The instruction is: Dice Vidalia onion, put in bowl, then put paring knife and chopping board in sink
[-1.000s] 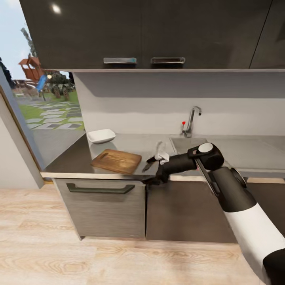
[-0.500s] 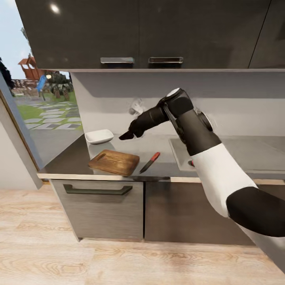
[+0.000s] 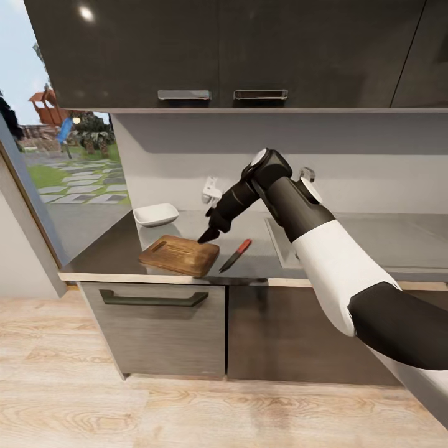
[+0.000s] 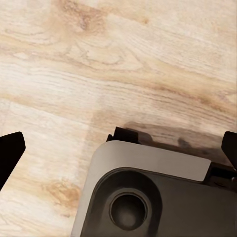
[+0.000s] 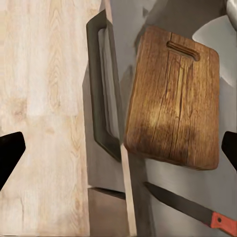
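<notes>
One right gripper (image 3: pixel 206 236) with fingers spread wide and empty, hovering over the chopping board (image 3: pixel 179 254) on the countertop (image 3: pixel 249 261), paring knife (image 3: pixel 235 255) just beside the board, bowl (image 3: pixel 156 214) behind.

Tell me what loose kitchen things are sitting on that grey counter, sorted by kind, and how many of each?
Chopping board: 1, brown wood
Paring knife: 1, red handle, dark blade, lying beside the board
Bowl: 1, white, behind the board
Total: 3 things on the countertop.
</notes>
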Tool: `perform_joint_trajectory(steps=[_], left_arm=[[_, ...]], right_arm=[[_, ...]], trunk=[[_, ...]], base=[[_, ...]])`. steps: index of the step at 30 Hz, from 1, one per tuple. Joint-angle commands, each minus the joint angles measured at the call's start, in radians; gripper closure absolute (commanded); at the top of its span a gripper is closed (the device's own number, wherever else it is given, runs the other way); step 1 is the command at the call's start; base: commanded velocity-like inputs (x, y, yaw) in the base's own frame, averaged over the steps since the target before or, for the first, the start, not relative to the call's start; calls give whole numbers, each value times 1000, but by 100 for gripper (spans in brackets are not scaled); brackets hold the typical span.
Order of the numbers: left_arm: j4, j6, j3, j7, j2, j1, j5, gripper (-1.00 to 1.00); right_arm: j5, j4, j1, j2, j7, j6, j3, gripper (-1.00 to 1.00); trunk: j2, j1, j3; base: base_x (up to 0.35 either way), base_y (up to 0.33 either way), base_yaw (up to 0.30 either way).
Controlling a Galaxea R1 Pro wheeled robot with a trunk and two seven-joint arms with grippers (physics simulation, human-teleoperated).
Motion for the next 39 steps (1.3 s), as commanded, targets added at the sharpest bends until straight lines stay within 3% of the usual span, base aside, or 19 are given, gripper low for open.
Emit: perform_joint_trajectory(steps=[1,10,17,22,29,39], left_arm=[[1,-3,-1,0,0,0,6,-100],[2,-3,0,0,1,0,6,-100],[2,-3,0,2,2,0,7,-100],[2,-3,1,2,3,0,7,-100],[1,-3,1,3,4,0,7,-100],[1,-3,1,3,4,0,8,-100]], right_arm=[[7,-1,-1,0,14,8,0,-100],[-3,0,-1,0,29,7,-2,-100],[-128,-2,0,0,32,4,-5,-100],[-170,-2,1,0,32,4,-3,-100],[-176,-1,0,0,32,4,-1,-100],[-177,1,0,0,32,3,1,-100]], trunk=[[-1,0,-1],[-1,0,-1],[-1,0,-1],[-1,0,-1],[-1,0,-1],[-1,0,-1]], base=[[0,0,0],[16,2,0],[185,-63,0],[215,-203,0],[254,-95,0],[294,106,0]])
